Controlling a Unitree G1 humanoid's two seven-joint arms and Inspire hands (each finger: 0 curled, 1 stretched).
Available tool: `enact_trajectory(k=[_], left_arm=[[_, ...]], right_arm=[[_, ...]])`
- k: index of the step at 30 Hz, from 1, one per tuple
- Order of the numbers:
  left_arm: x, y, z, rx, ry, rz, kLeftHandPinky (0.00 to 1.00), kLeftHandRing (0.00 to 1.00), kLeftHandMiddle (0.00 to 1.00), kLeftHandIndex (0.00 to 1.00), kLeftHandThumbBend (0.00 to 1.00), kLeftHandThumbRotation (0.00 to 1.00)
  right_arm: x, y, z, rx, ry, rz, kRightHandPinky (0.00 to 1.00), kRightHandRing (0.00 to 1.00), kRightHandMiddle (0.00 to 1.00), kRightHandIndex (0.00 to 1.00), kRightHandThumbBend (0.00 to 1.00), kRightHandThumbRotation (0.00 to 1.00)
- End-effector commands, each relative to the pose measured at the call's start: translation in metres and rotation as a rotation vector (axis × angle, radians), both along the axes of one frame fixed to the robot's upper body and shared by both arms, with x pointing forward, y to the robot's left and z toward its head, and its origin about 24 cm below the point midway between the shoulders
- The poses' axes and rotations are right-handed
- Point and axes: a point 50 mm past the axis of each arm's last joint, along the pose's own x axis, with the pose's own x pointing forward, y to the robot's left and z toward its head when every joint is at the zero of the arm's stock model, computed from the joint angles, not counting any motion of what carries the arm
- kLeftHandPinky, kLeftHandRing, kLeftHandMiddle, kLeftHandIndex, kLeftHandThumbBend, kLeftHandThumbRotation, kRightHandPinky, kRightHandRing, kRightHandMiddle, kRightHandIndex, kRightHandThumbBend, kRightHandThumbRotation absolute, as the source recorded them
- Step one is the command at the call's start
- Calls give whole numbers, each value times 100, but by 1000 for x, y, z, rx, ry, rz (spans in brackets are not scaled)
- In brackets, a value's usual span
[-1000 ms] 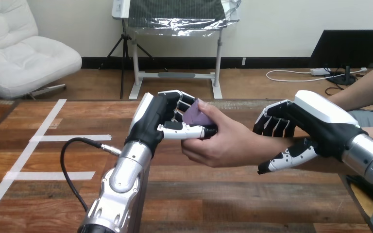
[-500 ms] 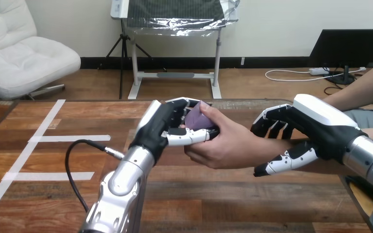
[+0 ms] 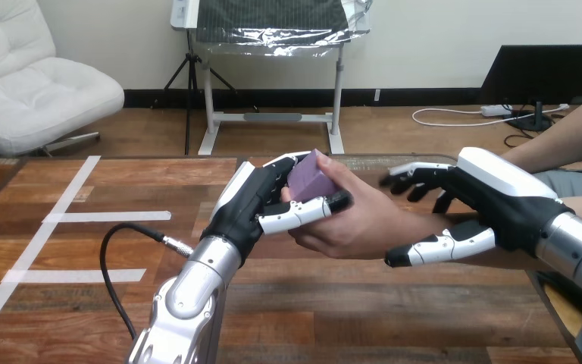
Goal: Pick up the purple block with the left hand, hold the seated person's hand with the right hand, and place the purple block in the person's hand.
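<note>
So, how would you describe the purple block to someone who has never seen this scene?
Look above the middle of the wooden table, where the robot's left hand meets the person's hand. The block sits between them, held by the person's hand, with the person's thumb touching it. It is the only purple thing there, small and boxy.

You have the wooden table point(image 3: 394, 318) across the lower frame. At its left, a long strip of white tape point(image 3: 42, 235) runs diagonally toward the lower left corner, and two shorter strips point(image 3: 110, 216) branch rightward from it. Just right of those, a black cable point(image 3: 104, 258) loops on the boards, its metal plug point(image 3: 173, 243) pointing right.
</note>
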Motion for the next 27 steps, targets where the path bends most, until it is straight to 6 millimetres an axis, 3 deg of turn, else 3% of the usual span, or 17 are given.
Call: enact_trajectory(k=[1, 22, 27], left_arm=[[2, -9, 31, -24, -144, -51, 82, 89, 88, 85, 99, 93], [-21, 12, 43, -37, -243, 25, 85, 90, 88, 87, 100, 100], [-27, 17, 45, -48, -266, 37, 86, 90, 88, 87, 93, 100]], right_arm=[[-1, -4, -10, 35, 35, -25, 69, 85, 88, 89, 98, 74], [-2, 1, -14, 136, 0, -31, 76, 90, 93, 92, 97, 85], [-3, 2, -15, 164, -5, -28, 73, 89, 92, 93, 96, 87]])
